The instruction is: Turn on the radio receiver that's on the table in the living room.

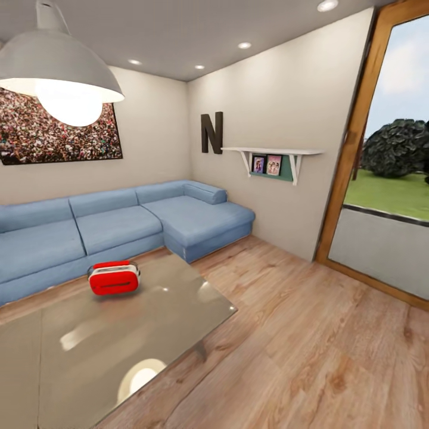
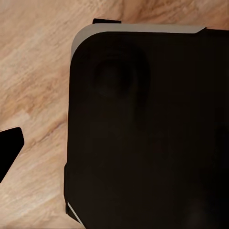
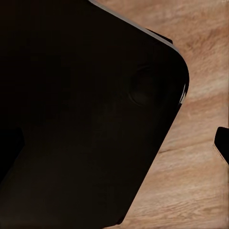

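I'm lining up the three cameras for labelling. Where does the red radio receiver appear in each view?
Head view: the radio receiver stands on the grey table, lower left of the picture, in front of the blue sofa.
Left wrist view: not in it; dark robot base over the wood plank floor.
Right wrist view: not in it; dark robot base over the floor.
Shared landmark: the wood plank floor.

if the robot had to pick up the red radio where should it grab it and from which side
Probably by the handle along the top of the radio, coming down from above. The radio stands upright on the table with the red bar of the handle raised over the body, and the space above it is open. The rounded body looks harder to pinch.
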You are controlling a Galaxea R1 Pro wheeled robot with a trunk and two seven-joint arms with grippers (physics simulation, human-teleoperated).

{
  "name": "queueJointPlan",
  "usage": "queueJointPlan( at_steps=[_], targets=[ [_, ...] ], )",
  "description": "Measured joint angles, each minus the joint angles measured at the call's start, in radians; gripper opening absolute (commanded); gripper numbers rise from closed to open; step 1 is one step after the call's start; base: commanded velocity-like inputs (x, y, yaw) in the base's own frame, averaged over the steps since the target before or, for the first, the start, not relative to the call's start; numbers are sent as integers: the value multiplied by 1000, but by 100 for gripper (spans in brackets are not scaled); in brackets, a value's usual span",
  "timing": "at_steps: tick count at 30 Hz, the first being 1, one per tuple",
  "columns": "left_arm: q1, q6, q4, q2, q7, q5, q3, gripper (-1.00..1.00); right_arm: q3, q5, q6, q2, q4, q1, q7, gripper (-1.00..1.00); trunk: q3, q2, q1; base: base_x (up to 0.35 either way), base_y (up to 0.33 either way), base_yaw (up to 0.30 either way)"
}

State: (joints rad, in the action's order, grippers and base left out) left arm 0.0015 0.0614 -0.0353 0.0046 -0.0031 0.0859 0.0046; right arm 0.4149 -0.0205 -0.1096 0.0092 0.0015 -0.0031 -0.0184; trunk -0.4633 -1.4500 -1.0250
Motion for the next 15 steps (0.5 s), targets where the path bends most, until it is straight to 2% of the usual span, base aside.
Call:
queueJointPlan(
  at_steps=[15],
  targets=[
    [0, 0, 0, 0, 0, 0, 0, 100, -1, 0, 0, 0, 0, 0, 0, 100, 0, 0, 0, 0, 0, 284]
  ],
)
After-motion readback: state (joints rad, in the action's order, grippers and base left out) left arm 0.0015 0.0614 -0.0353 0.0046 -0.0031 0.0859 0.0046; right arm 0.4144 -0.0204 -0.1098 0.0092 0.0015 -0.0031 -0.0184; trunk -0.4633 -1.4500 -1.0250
